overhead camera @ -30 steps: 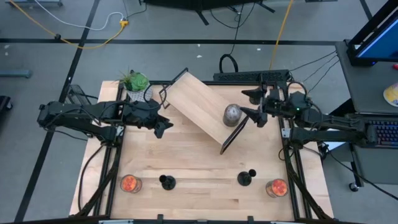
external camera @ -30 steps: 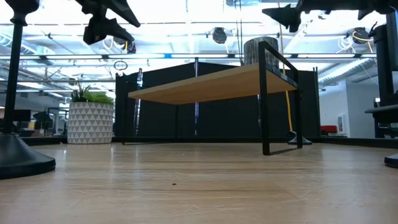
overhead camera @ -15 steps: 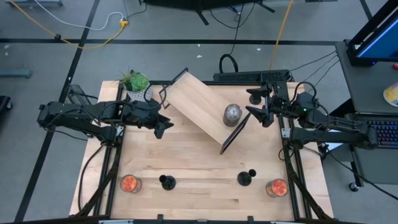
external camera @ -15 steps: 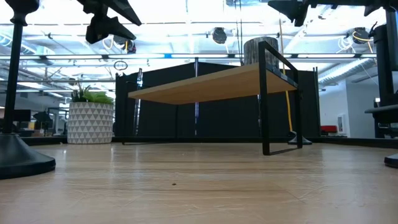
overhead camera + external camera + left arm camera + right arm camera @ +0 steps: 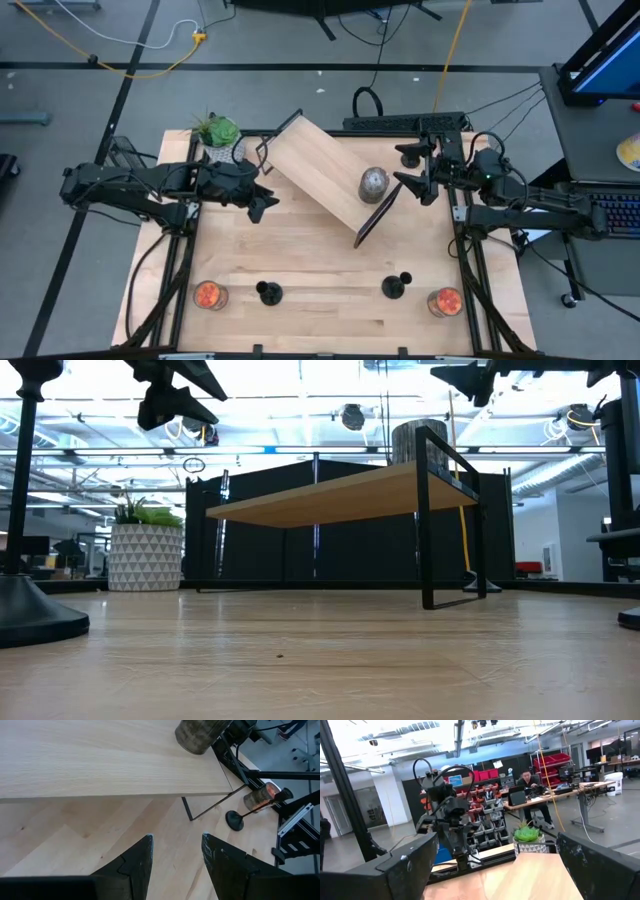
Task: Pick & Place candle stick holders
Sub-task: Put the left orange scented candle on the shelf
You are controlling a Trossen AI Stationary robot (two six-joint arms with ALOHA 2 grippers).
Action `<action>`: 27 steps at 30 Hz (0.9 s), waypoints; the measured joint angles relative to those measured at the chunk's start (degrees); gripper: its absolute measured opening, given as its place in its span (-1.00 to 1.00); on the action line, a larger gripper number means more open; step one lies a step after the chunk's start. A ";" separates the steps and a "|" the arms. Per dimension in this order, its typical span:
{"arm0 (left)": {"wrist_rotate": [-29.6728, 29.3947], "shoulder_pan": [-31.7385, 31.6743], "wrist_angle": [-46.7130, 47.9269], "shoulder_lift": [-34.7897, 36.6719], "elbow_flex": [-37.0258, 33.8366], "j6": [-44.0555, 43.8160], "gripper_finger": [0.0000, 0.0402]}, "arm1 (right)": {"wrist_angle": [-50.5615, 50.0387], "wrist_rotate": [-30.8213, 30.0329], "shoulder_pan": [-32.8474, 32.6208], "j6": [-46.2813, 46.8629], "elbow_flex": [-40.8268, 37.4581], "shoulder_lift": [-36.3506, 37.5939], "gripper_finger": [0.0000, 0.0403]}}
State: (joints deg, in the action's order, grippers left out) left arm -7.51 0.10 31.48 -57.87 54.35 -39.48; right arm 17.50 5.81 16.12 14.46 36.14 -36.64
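Note:
Two black candle stick holders stand upright on their round bases near the table's near edge, one at the left [image 5: 268, 293] and one at the right [image 5: 397, 287]; the right one also shows in the left wrist view [image 5: 234, 820]. My left gripper [image 5: 262, 203] hovers open above the table's left half, beside the wooden shelf, with nothing between its fingers [image 5: 176, 837]. My right gripper [image 5: 412, 172] hangs wide open in the air at the far right, off the shelf's right end, and holds nothing [image 5: 496, 837].
A low wooden shelf [image 5: 325, 175] on black legs stands slantwise at the table's middle, with a grey candle [image 5: 374, 183] on its right end. A potted plant [image 5: 218, 135] stands far left. Two glass jars [image 5: 208, 296] [image 5: 445, 301] flank the holders. Bare tabletop [image 5: 320, 250] lies between.
My right gripper has drawn back a little toward the table's right edge, staying wide open. My left gripper and all the objects have kept still.

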 joint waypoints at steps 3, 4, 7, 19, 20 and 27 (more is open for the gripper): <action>0.00 -0.02 0.02 0.00 0.00 0.00 -0.12 | -0.17 -3.26 0.00 0.00 0.00 0.63 0.99; 0.00 0.00 0.02 0.00 0.00 0.00 -0.12 | -0.45 -4.52 0.00 0.00 0.00 0.90 0.99; 0.04 0.00 0.02 0.00 0.00 0.02 -0.12 | -2.67 -8.28 0.01 0.03 0.00 2.08 0.98; 0.19 0.04 0.07 0.00 0.00 0.81 -0.12 | -17.10 -10.27 -1.58 1.31 0.00 9.22 0.94; 0.18 0.02 0.07 0.00 0.00 0.81 -0.12 | -17.44 -10.31 -1.72 1.30 0.00 9.79 0.94; 0.18 0.02 0.07 0.00 0.00 0.79 -0.12 | -23.89 -14.14 -2.03 1.61 0.00 14.68 0.94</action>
State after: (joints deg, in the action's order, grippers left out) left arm -7.33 0.12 31.55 -57.87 54.35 -38.70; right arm -6.39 -8.33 14.09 16.07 36.14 -21.96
